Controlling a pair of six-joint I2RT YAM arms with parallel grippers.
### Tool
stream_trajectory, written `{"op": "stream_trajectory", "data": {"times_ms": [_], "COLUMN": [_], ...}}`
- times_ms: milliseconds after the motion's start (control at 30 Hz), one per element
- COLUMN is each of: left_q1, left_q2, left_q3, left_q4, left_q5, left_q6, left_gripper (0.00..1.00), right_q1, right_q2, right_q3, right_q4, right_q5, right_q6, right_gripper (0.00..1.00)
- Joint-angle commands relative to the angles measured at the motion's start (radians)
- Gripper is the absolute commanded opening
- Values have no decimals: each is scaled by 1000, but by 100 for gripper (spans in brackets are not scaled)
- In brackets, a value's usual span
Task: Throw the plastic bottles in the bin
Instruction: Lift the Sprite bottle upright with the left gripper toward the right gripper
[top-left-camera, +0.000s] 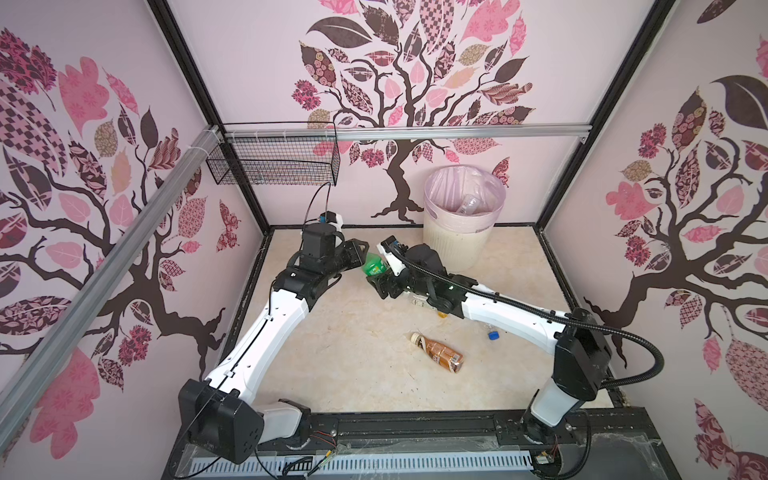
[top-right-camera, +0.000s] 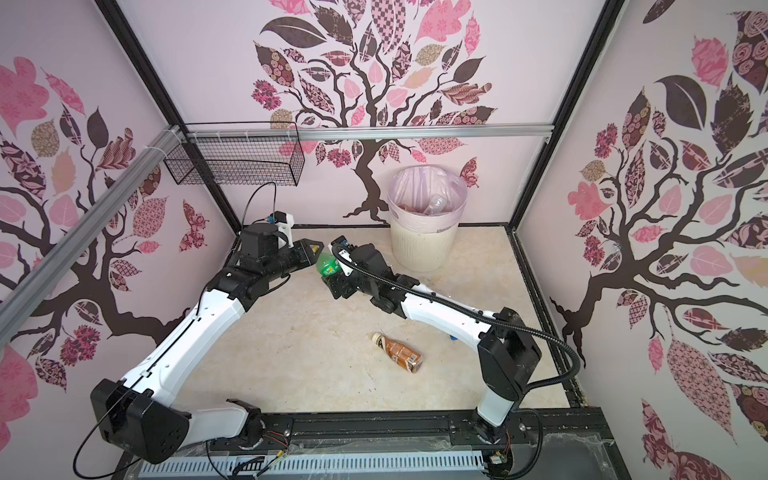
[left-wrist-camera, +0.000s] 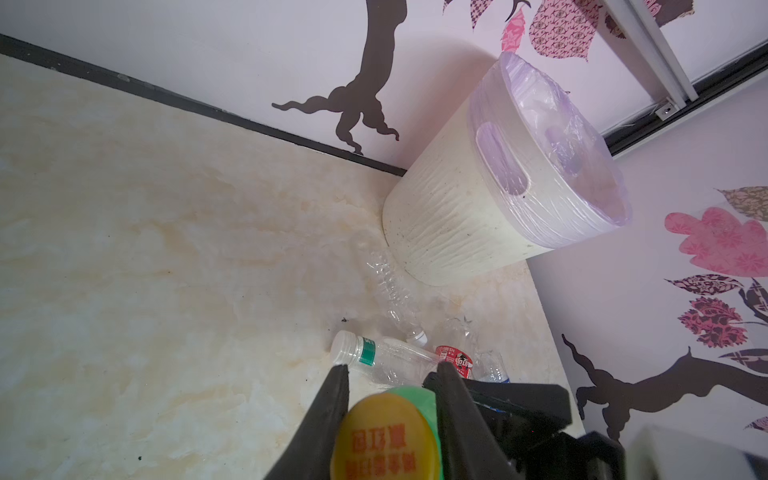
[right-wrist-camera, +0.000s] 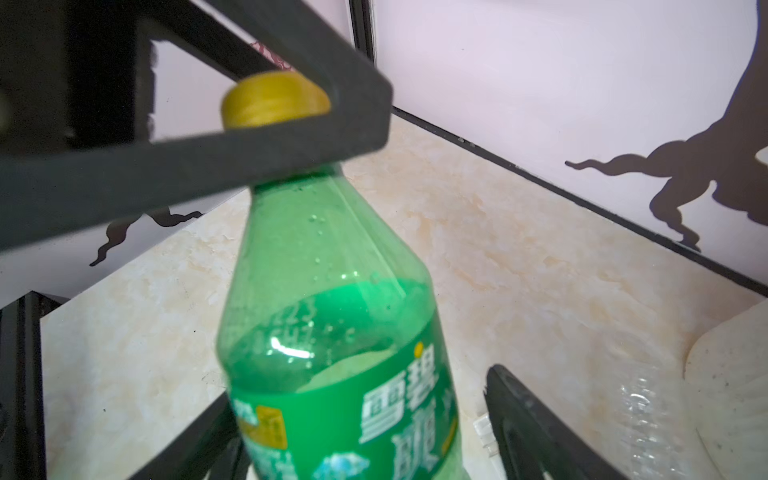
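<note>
- One marbled floor (top-left-camera: 353, 365), walled on three sides.
- Two arms, meeting mid-floor to the left of the bin in both top views.
- One bin (top-left-camera: 453, 245), upright against the back wall and lined with a pale bag (top-left-camera: 440, 187). Inside, one clear bottle (top-left-camera: 470, 203) can be made out; whether more lie under it cannot be told.
- One wire basket (top-left-camera: 270, 166), hung from the rail in the back left corner.
- Left gripper (left-wrist-camera: 392, 370): fingers clamped on the neck of the green bottle, just under its yellow cap (left-wrist-camera: 384, 436).
- Right gripper (right-wrist-camera: 359, 390): jaws straddle the green bottle's labelled body. One finger (right-wrist-camera: 523, 415) stands visibly apart from it, so there is no firm hold.
- One green bottle (top-left-camera: 374, 266), spanning the two grippers, outside the bin and a little liquid in it.
- One brown bottle (top-left-camera: 442, 353), lying alone on its side in the middle of the floor, cap toward the left.
- A cluster of clear bottles on the floor by the foot of the bin, at least four in the left wrist view:
  - a crumpled bottle (left-wrist-camera: 390, 291) touching the bin's base
  - a green-banded bottle (left-wrist-camera: 374, 359) with a white cap
  - a red-labelled bottle (left-wrist-camera: 455, 359)
  - a blue-labelled bottle (left-wrist-camera: 494, 370) just beside the red one
- One blue cap (top-left-camera: 493, 334) peeks from under the right arm in a top view; its bottle is mostly hidden.
</note>
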Motion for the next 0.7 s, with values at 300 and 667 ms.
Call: {"op": "stream_trajectory", "data": {"times_ms": [300, 667], "left_q1": [-1, 10], "left_q2": [-19, -14], "left_q3": [-35, -10], "left_q4": [25, -22], "left_q5": [6, -42], "left_q6": [-19, -43], "left_gripper": [29, 52], "right_q1": [-2, -4], "right_q2": [17, 2], "right_q3": [20, -13], "right_q4": [47, 57], "right_q5": [-22, -15], "right_q6": [20, 27], "right_gripper": [59, 53]}}
